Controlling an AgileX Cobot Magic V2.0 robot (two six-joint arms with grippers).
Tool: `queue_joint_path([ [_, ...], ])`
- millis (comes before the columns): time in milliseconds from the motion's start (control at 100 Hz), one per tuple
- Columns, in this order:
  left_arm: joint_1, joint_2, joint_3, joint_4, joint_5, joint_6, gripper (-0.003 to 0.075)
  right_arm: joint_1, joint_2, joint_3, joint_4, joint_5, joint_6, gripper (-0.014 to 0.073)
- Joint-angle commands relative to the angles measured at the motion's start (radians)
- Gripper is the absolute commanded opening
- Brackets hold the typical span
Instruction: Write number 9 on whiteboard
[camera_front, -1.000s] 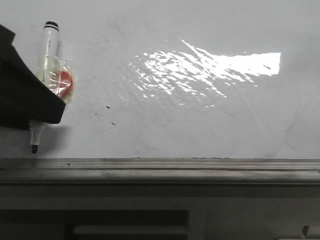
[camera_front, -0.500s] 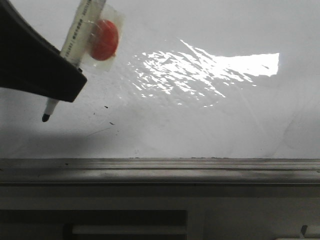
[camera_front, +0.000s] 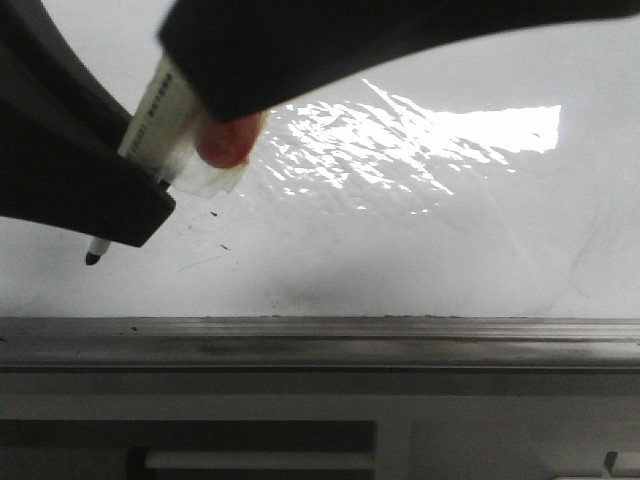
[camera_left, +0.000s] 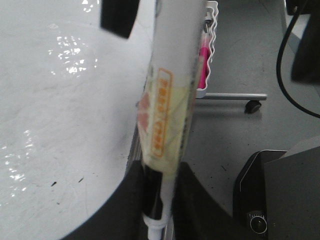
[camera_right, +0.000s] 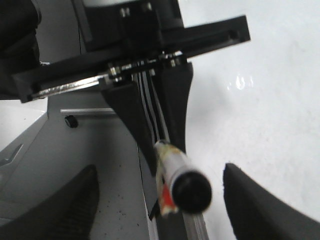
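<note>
The whiteboard (camera_front: 450, 240) is glossy white with a bright glare patch; only small specks and a faint scratch show on it, and no number 9 is visible. My left gripper (camera_front: 130, 215) is shut on a white marker (camera_front: 155, 115) with a red label, its black tip (camera_front: 93, 257) pointing down just off the board. In the left wrist view the marker (camera_left: 162, 115) stands between the left gripper's (camera_left: 157, 200) jaws. My right gripper (camera_right: 160, 170) is open, with the marker's black back end (camera_right: 190, 192) between its spread jaws. It shows as a dark shape (camera_front: 300, 60) over the marker's upper end.
A grey metal ledge (camera_front: 320, 335) runs along the board's near edge. Off the board's side stand a white wire rack (camera_left: 210, 60) with a pink item on a wheeled stand, and a black device (camera_left: 280, 195) on the grey floor.
My left gripper carried the marker up and to the right, then slightly down. My right gripper came into view from above and now covers the marker's upper end.
</note>
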Motion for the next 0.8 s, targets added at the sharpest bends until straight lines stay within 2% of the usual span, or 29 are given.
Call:
queue_joint_path([
  [0,-0.007,-0.015,-0.033,-0.037,0.005,0.002,-0.002,0.03,0.034,-0.057,0.029,-0.09,-0.01,0.0461],
  [170,-0.007,-0.015,-0.033,-0.037,0.02,0.003,-0.002,0.039,0.096,-0.095,0.047,-0.087,-0.01,0.0457],
  [220,-0.007,-0.015,-0.033,-0.037,0.021,0.003,-0.002,0.039,0.104,-0.095,0.048,-0.085,-0.01,0.0423],
  [290,-0.007,-0.015,-0.033,-0.037,0.021,0.003,-0.002,0.039,0.112,-0.095,0.048,-0.044,-0.01,0.031],
  [460,-0.007,-0.015,-0.033,-0.037,0.021,0.003,-0.002,0.037,0.112,-0.093,0.048,0.023,-0.01,-0.0057],
  [590,-0.007,-0.015,-0.033,-0.059,0.019,0.003,-0.001,0.037,0.112,-0.093,0.048,0.015,-0.008,-0.0061],
  [660,-0.007,-0.029,-0.039,-0.08,0.019,-0.006,0.0067,0.037,0.11,-0.103,0.048,0.041,0.001,-0.0061],
  [740,0.0,-0.067,-0.055,-0.082,0.021,-0.078,0.0244,0.017,0.11,-0.141,0.048,0.165,0.024,-0.0061],
  [790,0.006,-0.102,-0.067,-0.081,0.023,-0.137,0.0357,-0.011,0.11,-0.18,0.016,0.272,0.089,-0.0061],
])
